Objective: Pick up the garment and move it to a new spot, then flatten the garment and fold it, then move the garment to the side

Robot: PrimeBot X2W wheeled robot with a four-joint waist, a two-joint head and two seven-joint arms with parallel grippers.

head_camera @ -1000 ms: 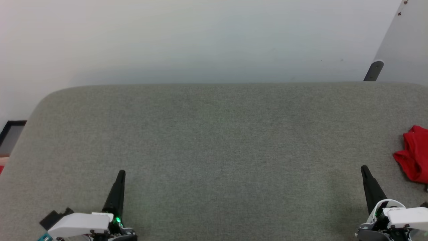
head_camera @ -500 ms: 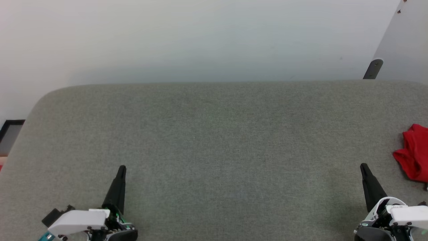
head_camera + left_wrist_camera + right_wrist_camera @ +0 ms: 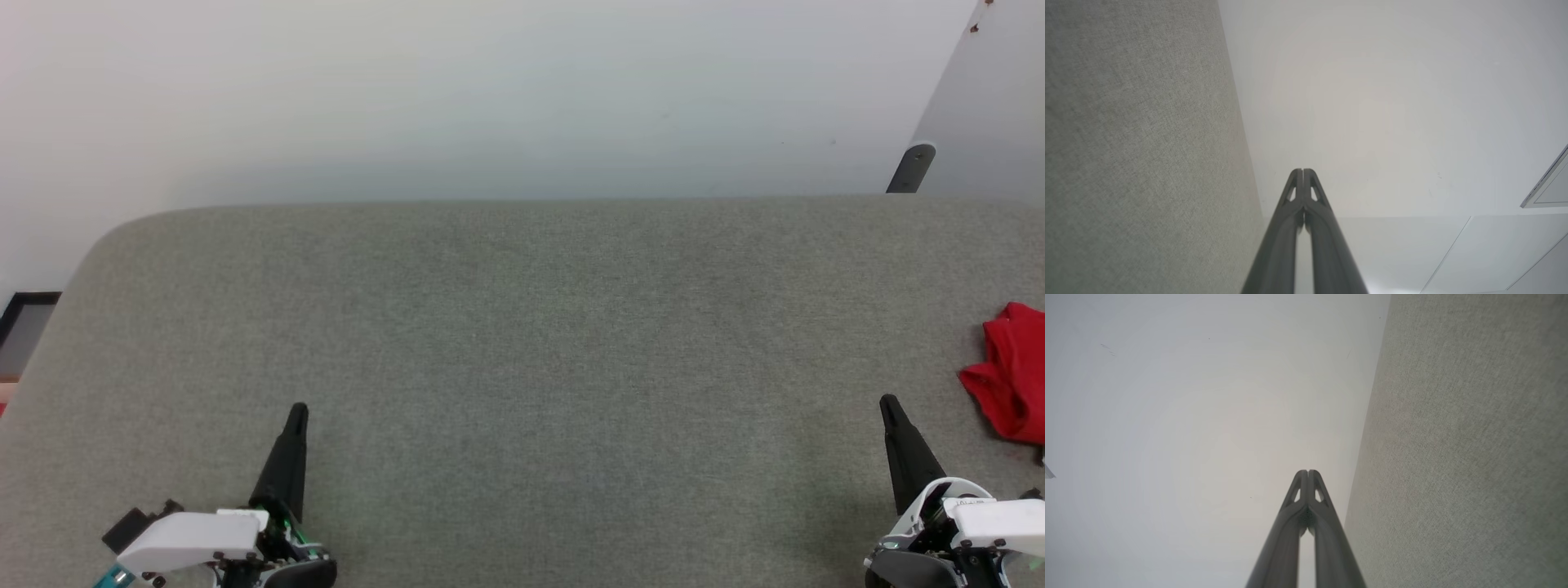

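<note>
Left gripper [image 3: 298, 408] nudged forward, garment [image 3: 1011, 377] crumpled, red

Head cam over grey surface [image 3: 522, 327]; wrist cams skim it.

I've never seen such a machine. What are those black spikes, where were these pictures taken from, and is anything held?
It is a two-armed robot. The wide picture comes from a camera on its head, looking down at a grey fabric-covered surface. The black spikes are the left tool and the right tool, each two long fingers pressed shut, holding nothing. The other two pictures come from wrist cameras looking along those fingers. A crumpled red garment lies on the surface at the far right, untouched.
</note>
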